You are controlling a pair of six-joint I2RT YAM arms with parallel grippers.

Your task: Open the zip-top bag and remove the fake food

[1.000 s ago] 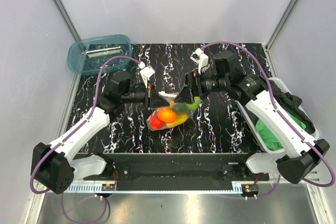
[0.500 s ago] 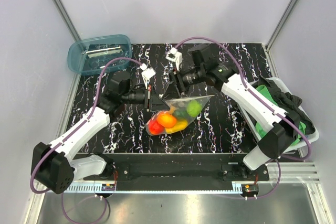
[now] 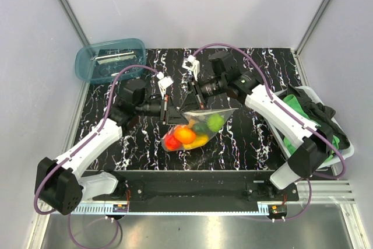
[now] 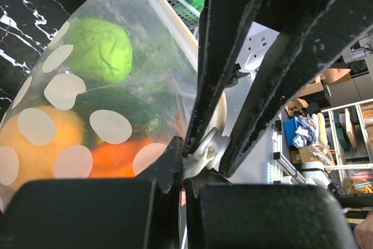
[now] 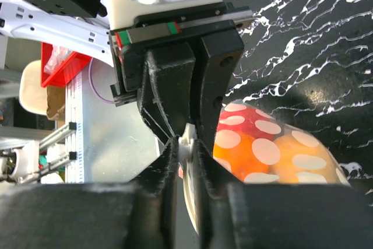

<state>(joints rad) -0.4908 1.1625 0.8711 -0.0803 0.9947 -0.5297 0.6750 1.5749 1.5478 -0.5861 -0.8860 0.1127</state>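
Left gripper [image 3: 169,114] tight on zip-top bag [image 3: 220,112]

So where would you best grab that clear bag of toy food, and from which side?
Probably by the stiff zip strip along the top of the zip-top bag, coming in sideways at that height. The fake food sags the pouch below, leaving only that flat edge thin enough to pinch. The left claw and right claw both grip there.
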